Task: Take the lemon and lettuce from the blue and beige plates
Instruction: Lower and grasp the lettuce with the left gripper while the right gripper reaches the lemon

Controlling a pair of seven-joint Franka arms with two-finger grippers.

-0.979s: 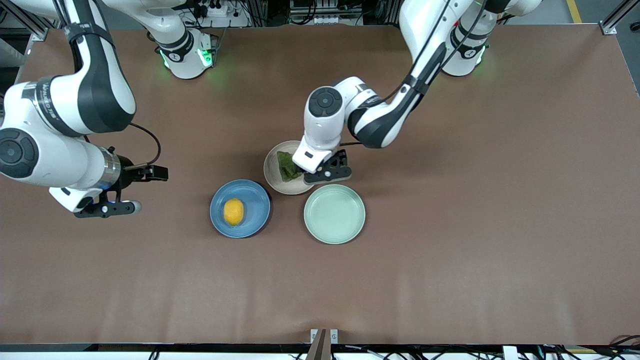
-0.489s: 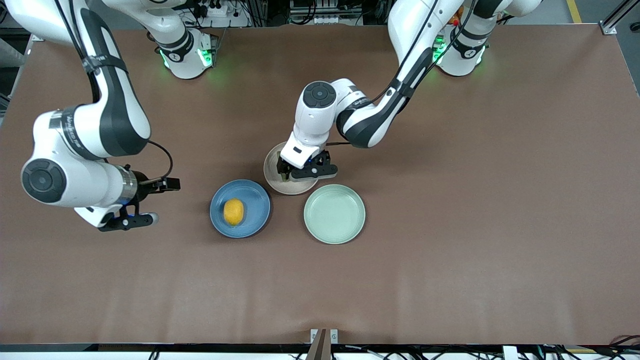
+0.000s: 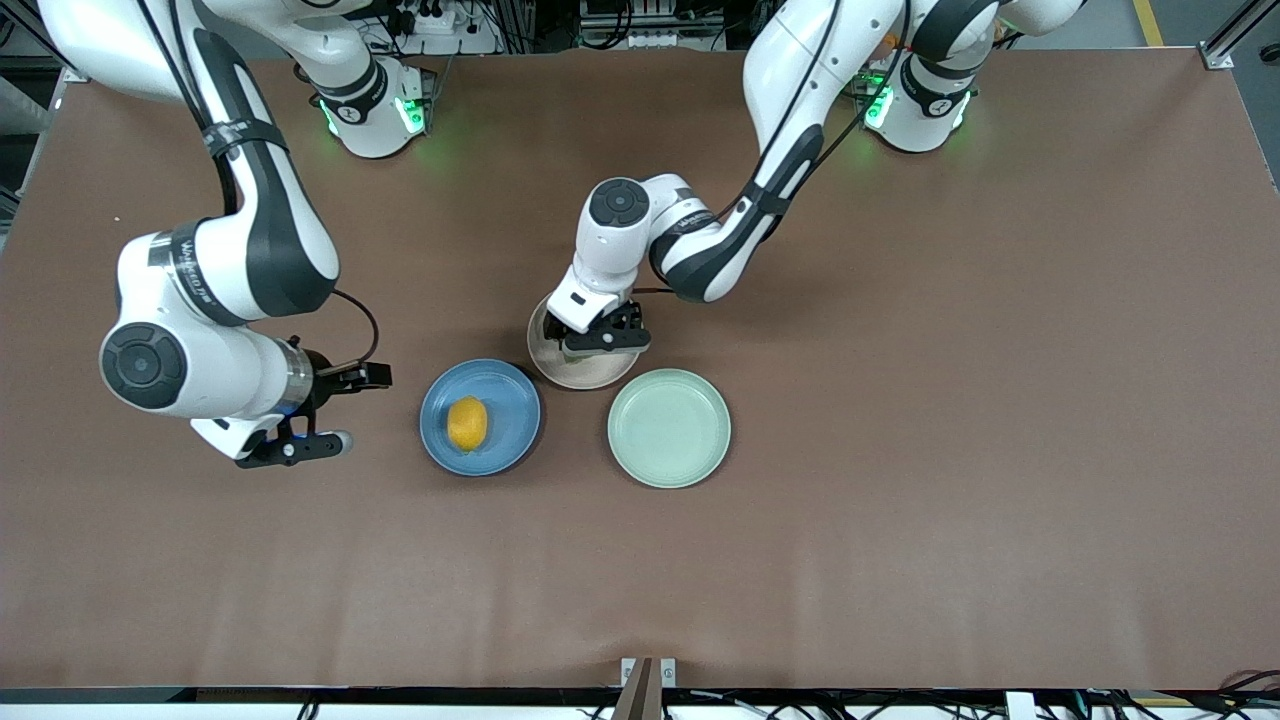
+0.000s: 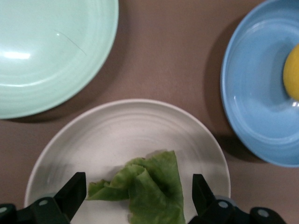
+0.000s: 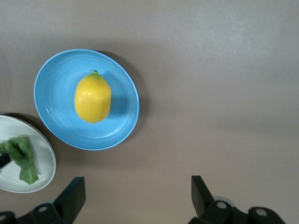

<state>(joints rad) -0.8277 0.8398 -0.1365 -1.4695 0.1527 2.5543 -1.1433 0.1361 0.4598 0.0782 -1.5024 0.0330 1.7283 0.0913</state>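
Overhead, the front view showed three round matte plates clustered mid-table on the brown table surface [image 3: 900, 500]. The small oval yellow lemon [image 3: 467, 423] lay in the medium-blue plate [image 3: 510, 400]. At that plate's one o'clock, just beside it, sat the pale beige plate [image 3: 580, 376], and the pale mint-green plate [image 3: 669, 428] lay at the beige plate's five o'clock. The left gripper [image 3: 597, 338] hung low over the beige plate, hiding the leaf from this camera. The right gripper [image 3: 300, 435] hovered over bare table at the blue plate's nine o'clock, toward the right arm's end.

Next, the left wrist view showed the wrinkled green lettuce leaf [image 4: 149, 189] lying crumpled in the beige plate [image 4: 126, 126], between the left gripper's [image 4: 138, 196] spread fingers [image 4: 72, 193], which had no hold on it. The mint plate [image 4: 51, 51] and the blue plate [image 4: 252, 93] with the lemon's edge [image 4: 292, 72] lay close by.

Finally, the right wrist view showed the right gripper's [image 5: 135, 196] fingers [image 5: 72, 196] spread wide over bare table, pinching nothing. The lemon [image 5: 93, 98] rested in the blue plate [image 5: 53, 93], well apart from the fingers, and the lettuce [image 5: 21, 156] lay in the beige plate [image 5: 39, 154] beside it.
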